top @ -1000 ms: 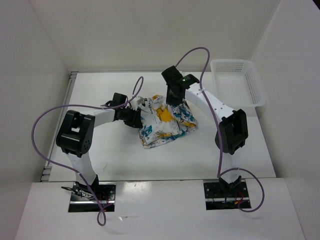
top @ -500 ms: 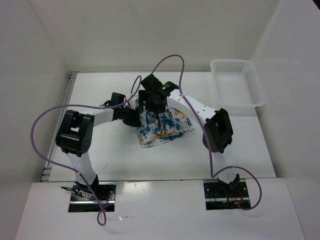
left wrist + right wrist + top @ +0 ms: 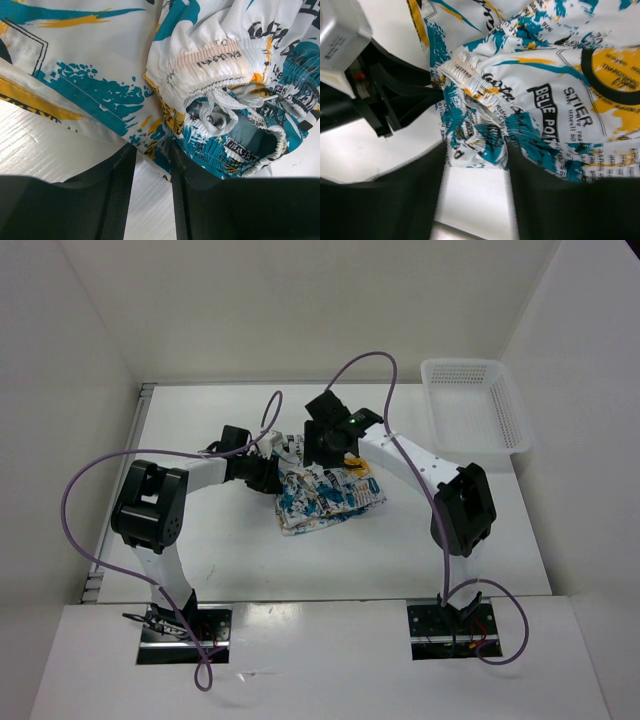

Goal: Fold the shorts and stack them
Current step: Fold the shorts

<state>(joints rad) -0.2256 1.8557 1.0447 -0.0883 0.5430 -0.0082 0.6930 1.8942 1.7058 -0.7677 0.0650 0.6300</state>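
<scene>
Seen from above, the shorts [image 3: 325, 502] lie bunched in a rumpled heap at the middle of the white bench [image 3: 240, 550], teal and yellow print showing. At the far right corner sits a white mesh basket [image 3: 470, 366], well apart from the heap; the shorts are on the bench, not in the basket. The left end effector [image 3: 274, 476] reaches in low from the left and meets the heap's left edge. The right end effector [image 3: 322, 458] points down at the far edge, just beside the left one. Purple cables [image 3: 100, 480] loop off both arms.

On the left wrist, the shorts [image 3: 100, 75] fill the upper part of the view, with the gathered waistband [image 3: 210, 55] and its white drawstring [image 3: 222, 102] at the right. The left end effector [image 3: 150, 152] has its fingers [image 3: 115, 200] part open at the hem, with nothing pinched between them.

On the right wrist, the waistband [image 3: 470, 75] lies well below the right end effector [image 3: 475, 150], whose blurred dark fingers [image 3: 385, 210] stand apart on either side; they do not grip the cloth. The left end effector [image 3: 395, 100] shows at the left, touching the same edge of the shorts [image 3: 560, 100]
</scene>
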